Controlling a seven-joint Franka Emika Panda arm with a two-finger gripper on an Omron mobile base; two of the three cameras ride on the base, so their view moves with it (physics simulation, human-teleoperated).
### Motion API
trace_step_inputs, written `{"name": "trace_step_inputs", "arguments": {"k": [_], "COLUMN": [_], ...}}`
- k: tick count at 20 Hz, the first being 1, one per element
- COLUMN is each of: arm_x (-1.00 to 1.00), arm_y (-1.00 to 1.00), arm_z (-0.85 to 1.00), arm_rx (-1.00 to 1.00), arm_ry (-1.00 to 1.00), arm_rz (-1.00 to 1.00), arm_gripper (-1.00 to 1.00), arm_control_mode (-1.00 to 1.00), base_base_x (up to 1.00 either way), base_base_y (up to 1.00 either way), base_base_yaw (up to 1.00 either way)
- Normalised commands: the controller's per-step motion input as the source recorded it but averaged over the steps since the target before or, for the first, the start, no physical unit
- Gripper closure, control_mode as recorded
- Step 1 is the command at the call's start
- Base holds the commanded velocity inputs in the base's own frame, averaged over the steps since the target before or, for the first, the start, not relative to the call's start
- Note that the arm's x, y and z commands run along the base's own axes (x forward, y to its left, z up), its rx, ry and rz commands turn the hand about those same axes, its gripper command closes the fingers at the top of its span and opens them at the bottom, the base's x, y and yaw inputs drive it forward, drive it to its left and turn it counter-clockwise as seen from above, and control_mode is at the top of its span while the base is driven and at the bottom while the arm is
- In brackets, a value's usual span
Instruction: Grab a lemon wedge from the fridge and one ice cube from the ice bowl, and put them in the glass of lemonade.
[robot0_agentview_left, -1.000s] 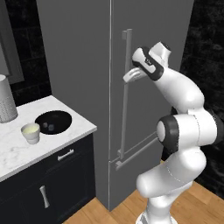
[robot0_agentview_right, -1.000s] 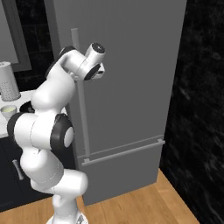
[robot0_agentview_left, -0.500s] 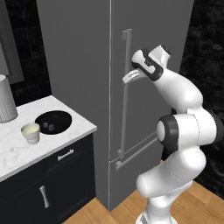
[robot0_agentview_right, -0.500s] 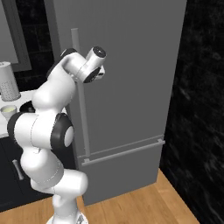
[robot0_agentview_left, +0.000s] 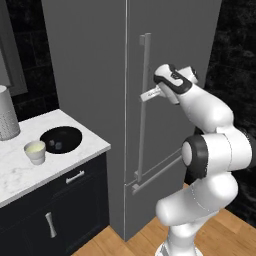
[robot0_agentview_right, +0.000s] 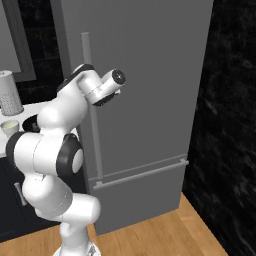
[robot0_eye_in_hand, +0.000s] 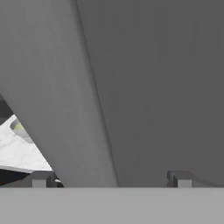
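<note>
The grey fridge (robot0_agentview_left: 95, 90) stands shut, so the lemon wedge is hidden. My gripper (robot0_agentview_left: 148, 94) is open at the fridge's long vertical handle (robot0_agentview_left: 144, 100). In the hand view the handle (robot0_eye_in_hand: 65, 109) runs between my two fingertips (robot0_eye_in_hand: 43, 179), with the gripper (robot0_eye_in_hand: 111, 179) straddling it. On the marble counter (robot0_agentview_left: 30, 172) to the left sit the black ice bowl (robot0_agentview_left: 61, 139), with faint grey ice cubes (robot0_agentview_left: 58, 145) in it, and the glass of lemonade (robot0_agentview_left: 36, 151). The right base view also shows the fridge (robot0_agentview_right: 150, 75), its handle (robot0_agentview_right: 90, 130) and the glass (robot0_agentview_right: 10, 127).
A tall perforated grey-white cylinder (robot0_agentview_left: 6, 120) stands at the back left of the counter. Dark navy cabinets (robot0_agentview_left: 55, 210) lie under the counter. A black wall (robot0_agentview_right: 230, 125) borders the fridge's right side. The floor (robot0_agentview_right: 165, 230) is wood.
The hand has come down a little along the fridge handle. The jaws stayed open and the fridge door stayed shut.
</note>
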Motion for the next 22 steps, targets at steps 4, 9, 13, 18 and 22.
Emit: {"name": "trace_step_inputs", "arguments": {"k": [4,9,13,18,22], "arm_x": [0.07,0.11,0.05,0.04,0.05], "arm_y": [0.29,0.37,0.46,0.27,0.02], "arm_z": [0.00,0.00,0.00,0.03,0.14], "arm_rx": [0.00,0.00,0.00,-0.01,-0.01], "arm_ry": [0.00,0.00,0.00,0.01,0.01], "arm_rz": [0.00,0.00,0.00,0.00,-0.04], "arm_gripper": [-1.00,-1.00,1.00,1.00,1.00], "arm_control_mode": [-1.00,-1.00,-1.00,-1.00,-1.00], "base_base_x": [0.00,0.00,0.00,0.00,0.00], "base_base_y": [0.00,0.00,0.00,0.00,0.00], "base_base_yaw": [0.00,0.00,0.00,0.00,0.00]}}
